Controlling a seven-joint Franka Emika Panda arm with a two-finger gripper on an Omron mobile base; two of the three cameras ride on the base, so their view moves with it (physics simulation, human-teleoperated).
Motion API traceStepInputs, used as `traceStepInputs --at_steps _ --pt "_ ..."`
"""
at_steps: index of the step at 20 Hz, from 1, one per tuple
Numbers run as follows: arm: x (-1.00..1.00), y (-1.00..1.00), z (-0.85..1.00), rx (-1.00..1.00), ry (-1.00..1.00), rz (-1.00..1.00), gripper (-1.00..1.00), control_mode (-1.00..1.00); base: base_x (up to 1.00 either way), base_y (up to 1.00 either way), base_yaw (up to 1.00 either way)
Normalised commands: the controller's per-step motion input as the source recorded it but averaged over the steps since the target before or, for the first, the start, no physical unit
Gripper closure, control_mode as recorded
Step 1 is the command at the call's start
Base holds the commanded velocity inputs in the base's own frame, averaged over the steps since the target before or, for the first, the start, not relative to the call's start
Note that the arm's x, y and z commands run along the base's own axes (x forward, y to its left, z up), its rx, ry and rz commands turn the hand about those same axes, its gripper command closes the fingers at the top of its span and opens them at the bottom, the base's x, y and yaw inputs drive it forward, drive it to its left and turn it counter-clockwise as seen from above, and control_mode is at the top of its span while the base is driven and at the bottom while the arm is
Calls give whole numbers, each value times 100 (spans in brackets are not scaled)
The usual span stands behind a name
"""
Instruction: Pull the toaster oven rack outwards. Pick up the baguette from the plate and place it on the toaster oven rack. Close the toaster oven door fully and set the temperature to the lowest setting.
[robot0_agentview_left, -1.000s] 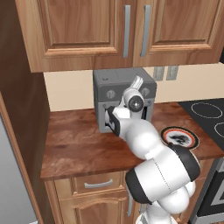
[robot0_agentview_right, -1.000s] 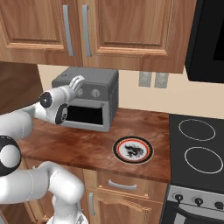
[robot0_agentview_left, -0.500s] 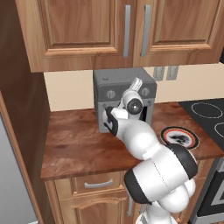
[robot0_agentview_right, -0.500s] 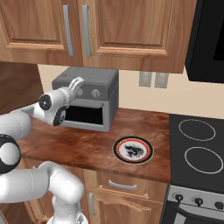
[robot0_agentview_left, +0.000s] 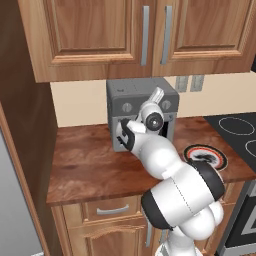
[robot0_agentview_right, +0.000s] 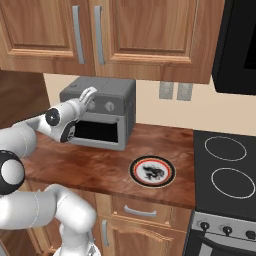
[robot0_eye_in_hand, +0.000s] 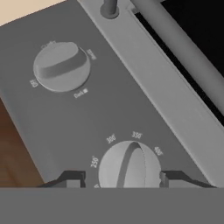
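The grey toaster oven (robot0_agentview_right: 116, 89) stands at the back of the wooden counter, its door (robot0_agentview_right: 98, 131) up against the front. In the hand view the thin bar handle (robot0_eye_in_hand: 183, 46) crosses the upper right. My gripper (robot0_eye_in_hand: 124, 178) is at the knob panel, open, with a numbered knob (robot0_eye_in_hand: 129, 166) between its two fingertips (robot0_eye_in_hand: 72, 178). A second knob (robot0_eye_in_hand: 61, 65) sits further off. The hand (robot0_agentview_left: 158, 95) (robot0_agentview_right: 89, 95) reaches the oven's upper front. On the counter lies the plate (robot0_agentview_right: 151, 171) (robot0_agentview_left: 205, 155) with nothing on it. The baguette and the rack are hidden.
A black stove top (robot0_agentview_right: 229, 167) with ring burners lies right of the plate. Wooden wall cabinets (robot0_agentview_right: 125, 35) hang low over the oven. A wall socket (robot0_agentview_right: 175, 91) is behind the counter. A dark side wall (robot0_agentview_left: 25, 115) bounds the counter's left end.
The hand has barely shifted at the oven's knob panel; door, plate and counter look the same.
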Motion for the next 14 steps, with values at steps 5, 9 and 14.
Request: traceStepInputs --at_steps 5,9,14 --pt "11 0 0 0 0 0 100 -100 0 0 0" --pt "0 0 0 0 0 0 100 -100 0 0 0" --pt "0 0 0 0 0 0 100 -100 0 0 0"
